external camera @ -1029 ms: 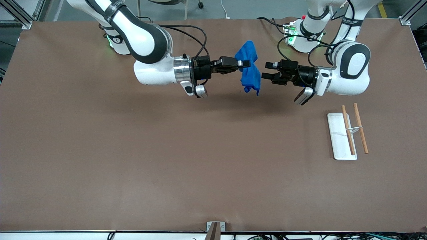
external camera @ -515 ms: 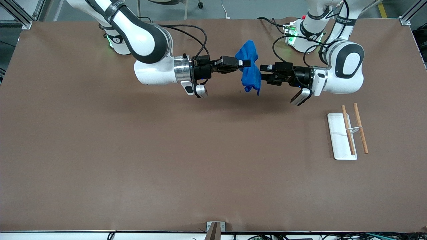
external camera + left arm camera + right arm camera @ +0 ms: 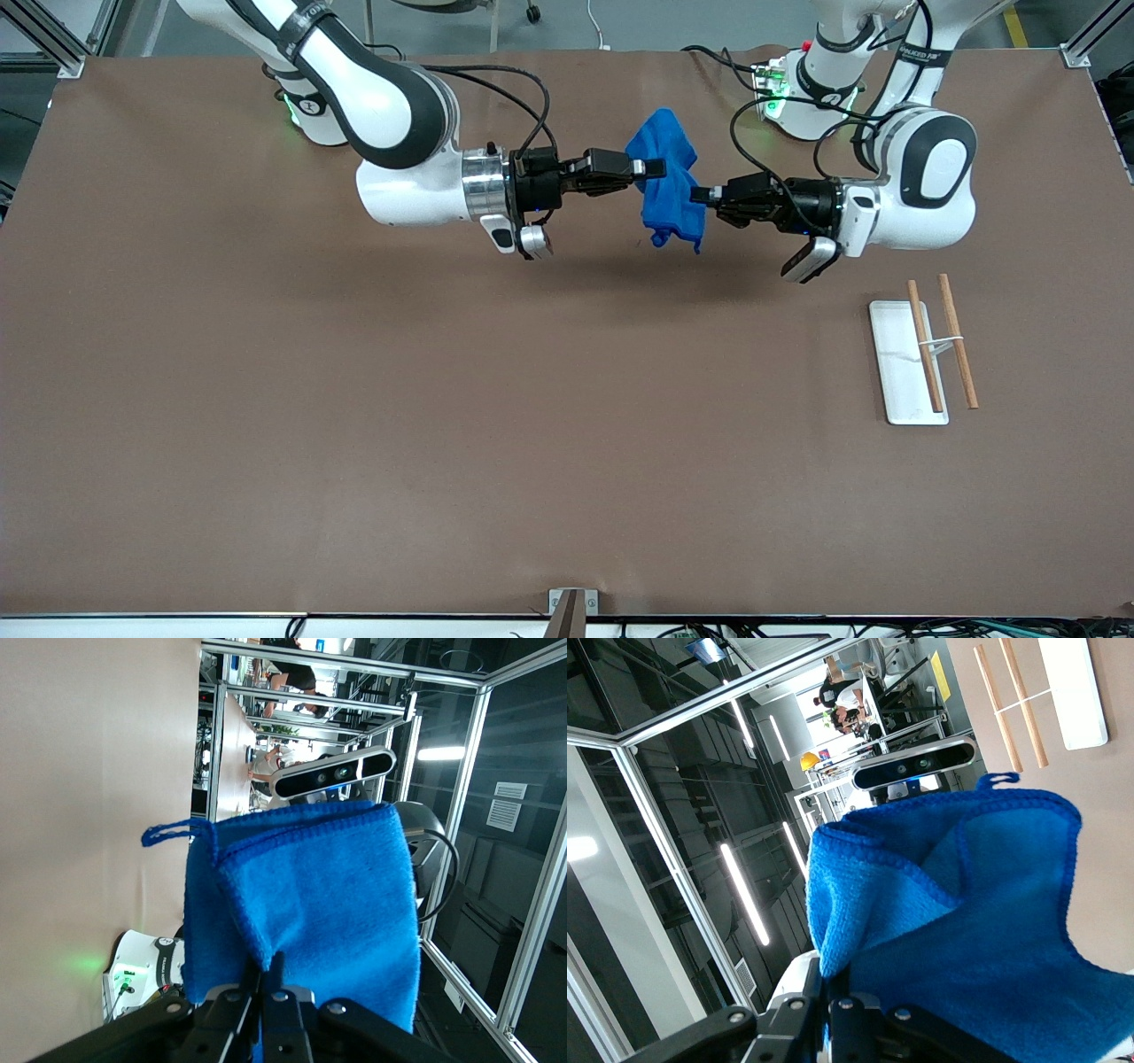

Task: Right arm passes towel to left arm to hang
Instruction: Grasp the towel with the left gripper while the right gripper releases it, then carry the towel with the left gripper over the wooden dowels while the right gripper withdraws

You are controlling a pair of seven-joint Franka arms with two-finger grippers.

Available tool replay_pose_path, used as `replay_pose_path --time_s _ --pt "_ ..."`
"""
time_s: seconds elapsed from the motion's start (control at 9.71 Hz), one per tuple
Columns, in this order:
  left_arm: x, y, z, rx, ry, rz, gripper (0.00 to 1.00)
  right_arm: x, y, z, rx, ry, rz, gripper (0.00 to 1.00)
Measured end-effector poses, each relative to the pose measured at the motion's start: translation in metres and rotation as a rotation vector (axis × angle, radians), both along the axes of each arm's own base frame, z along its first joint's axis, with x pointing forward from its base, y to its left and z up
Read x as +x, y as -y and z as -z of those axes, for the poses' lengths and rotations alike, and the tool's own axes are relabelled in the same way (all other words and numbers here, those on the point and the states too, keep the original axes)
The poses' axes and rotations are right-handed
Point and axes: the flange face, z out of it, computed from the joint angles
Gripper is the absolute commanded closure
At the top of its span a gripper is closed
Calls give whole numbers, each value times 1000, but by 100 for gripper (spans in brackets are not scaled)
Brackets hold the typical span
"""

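Observation:
The towel (image 3: 671, 188), a bright blue cloth, hangs in the air over the middle of the table's robot-side half, held from both ends. My right gripper (image 3: 654, 167) is shut on the towel's upper part (image 3: 966, 930). My left gripper (image 3: 700, 194) is shut on the towel's edge toward the left arm's end (image 3: 310, 895). In the left wrist view a fold of the cloth sits pinched between the closed fingers (image 3: 276, 970), and a small thread loop (image 3: 173, 829) sticks out at one corner. The two grippers face each other with the cloth between them.
A white flat base (image 3: 899, 365) with two wooden rods (image 3: 959, 353) across it lies on the brown table (image 3: 443, 399), toward the left arm's end and nearer the front camera than the grippers.
My left gripper moved in to the towel and went from open to shut on its edge. The cloth has been drawn slightly toward the left arm. The right gripper kept still.

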Motion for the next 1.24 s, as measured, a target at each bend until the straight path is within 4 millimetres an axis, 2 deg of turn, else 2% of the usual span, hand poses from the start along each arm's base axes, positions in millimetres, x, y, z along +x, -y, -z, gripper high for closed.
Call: replay_pose_path --time_s 0.1,0.41,0.51,0.62,0.82,1.03,1.13,1.24 --pt "2 -3 -3 -1 -6 -5 100 0 0 0 0 -1 1 1" --pt "16 -17 -22 85 -5 45 100 7 8 5 -24 3 25 0" --pt "25 -27 -32 124 0 56 100 17 21 10 -67 24 25 0" --pt "32 -38 -41 185 20 79 100 32 42 19 -154 49 2 0" --pt "48 -71 -58 355 95 132 100 67 101 31 -355 109 -86 0" --pt "71 -117 -72 582 179 187 100 100 181 50 -554 175 -170 0" --pt "87 -139 -81 711 225 220 100 111 221 54 -672 207 -196 0" --pt "105 -154 -90 816 263 244 100 117 250 49 -807 236 -211 0"
